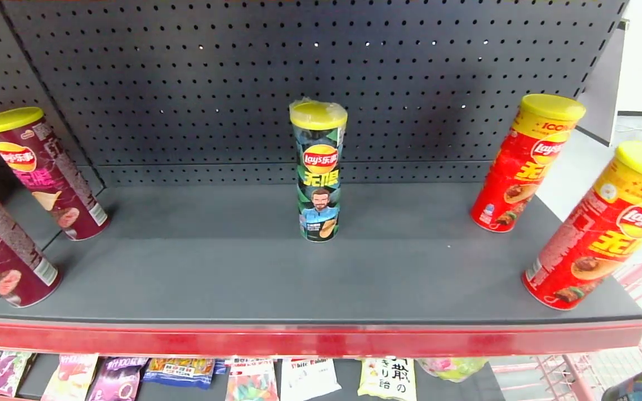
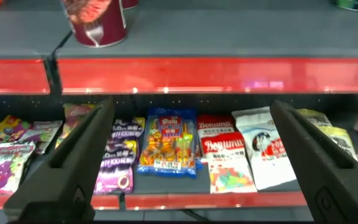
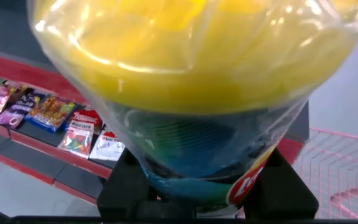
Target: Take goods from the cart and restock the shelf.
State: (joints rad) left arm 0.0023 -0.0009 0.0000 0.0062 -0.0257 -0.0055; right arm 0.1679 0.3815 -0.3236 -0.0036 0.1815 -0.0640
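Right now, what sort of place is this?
Probably a shop aisle: a pegboard-backed shelf with a red front rail, chip cans standing on it, snack packets on the level below, and a pink wire cart nearby.

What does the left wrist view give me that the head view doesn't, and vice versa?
Left wrist view: the left gripper, open and empty, facing the lower shelf. Head view: the green chip can standing mid-shelf, two red cans at the right, the pegboard back. Both: the red shelf edge, the snack bags below it, a maroon can at the left.
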